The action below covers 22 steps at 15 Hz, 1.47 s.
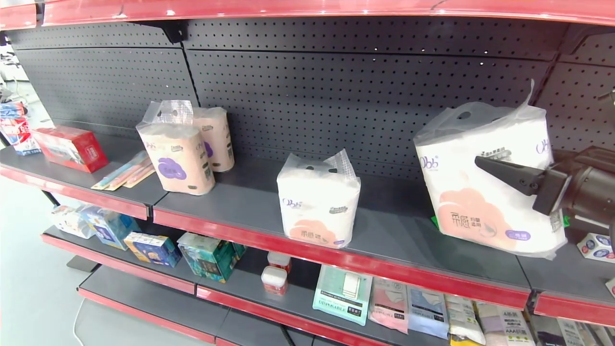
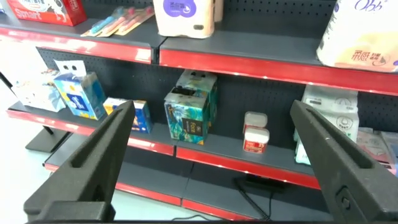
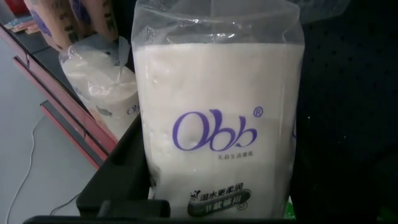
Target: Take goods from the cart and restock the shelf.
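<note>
A large white paper-roll pack (image 1: 480,206) in clear plastic is held tilted over the dark upper shelf (image 1: 389,226) at the right, its base off the board. My right gripper (image 1: 499,170) straddles it from the right, one black finger across its front face. In the right wrist view the pack (image 3: 217,124) fills the gap between the fingers, which are shut on it. My left gripper (image 2: 211,168) hangs open with nothing between its fingers (image 2: 93,162), facing the lower shelves.
On the same shelf stand a smaller white pack (image 1: 318,202), beige roll packs (image 1: 178,154), toothbrushes (image 1: 125,170) and a red box (image 1: 72,149). Bare board lies between the two white packs. Lower shelves hold a teal box (image 2: 191,109), small jars (image 2: 255,132) and flat packets (image 1: 342,293).
</note>
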Motion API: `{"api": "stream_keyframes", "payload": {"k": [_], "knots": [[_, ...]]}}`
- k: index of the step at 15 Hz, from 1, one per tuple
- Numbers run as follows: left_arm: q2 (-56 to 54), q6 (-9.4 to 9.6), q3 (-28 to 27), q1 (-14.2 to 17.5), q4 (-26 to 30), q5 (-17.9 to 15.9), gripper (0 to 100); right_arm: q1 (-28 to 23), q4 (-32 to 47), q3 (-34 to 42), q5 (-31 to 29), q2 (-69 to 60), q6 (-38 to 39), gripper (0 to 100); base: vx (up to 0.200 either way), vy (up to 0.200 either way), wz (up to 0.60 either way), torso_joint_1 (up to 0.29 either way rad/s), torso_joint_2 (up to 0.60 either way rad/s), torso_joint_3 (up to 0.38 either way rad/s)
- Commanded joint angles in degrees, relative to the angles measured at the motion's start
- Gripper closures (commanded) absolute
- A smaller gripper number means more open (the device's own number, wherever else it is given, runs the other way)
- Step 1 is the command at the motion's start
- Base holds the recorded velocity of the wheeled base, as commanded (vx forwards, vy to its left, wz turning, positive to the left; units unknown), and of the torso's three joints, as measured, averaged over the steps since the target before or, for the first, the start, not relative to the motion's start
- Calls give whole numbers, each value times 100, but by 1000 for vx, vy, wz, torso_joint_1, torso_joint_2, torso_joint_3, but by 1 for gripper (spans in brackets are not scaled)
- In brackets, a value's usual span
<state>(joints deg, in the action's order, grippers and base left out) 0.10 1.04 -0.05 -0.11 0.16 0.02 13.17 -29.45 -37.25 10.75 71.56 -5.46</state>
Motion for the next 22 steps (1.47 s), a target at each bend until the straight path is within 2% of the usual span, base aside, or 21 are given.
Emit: {"api": "stream_keyframes", "payload": {"k": [1, 4, 7, 12, 18, 22], "knots": [[-10, 2, 5, 2, 2, 6, 0, 19, 1, -63, 6, 95, 1, 100, 0, 0, 0, 0, 0, 0], [-10, -33, 5, -7, 2, 6, 0, 37, -43, -168, 23, 350, 10, 100, 0, 0, 0, 0, 0, 0], [-10, -33, 5, 2, 2, 6, 0, 28, -597, -370, 23, 983, 10, 100, 0, 0, 0, 0, 0, 0], [-10, -33, 5, -7, 2, 6, 0, -16, -1036, -1161, 76, 2248, 221, 100, 0, 0, 0, 0, 0, 0], [-10, -33, 5, 2, 2, 6, 0, -51, -1335, -2277, 718, 3576, 318, 100, 0, 0, 0, 0, 0, 0], [-10, -33, 5, 2, 2, 6, 0, -148, -1335, -2902, 1456, 4164, 265, 100, 0, 0, 0, 0, 0, 0]]}}
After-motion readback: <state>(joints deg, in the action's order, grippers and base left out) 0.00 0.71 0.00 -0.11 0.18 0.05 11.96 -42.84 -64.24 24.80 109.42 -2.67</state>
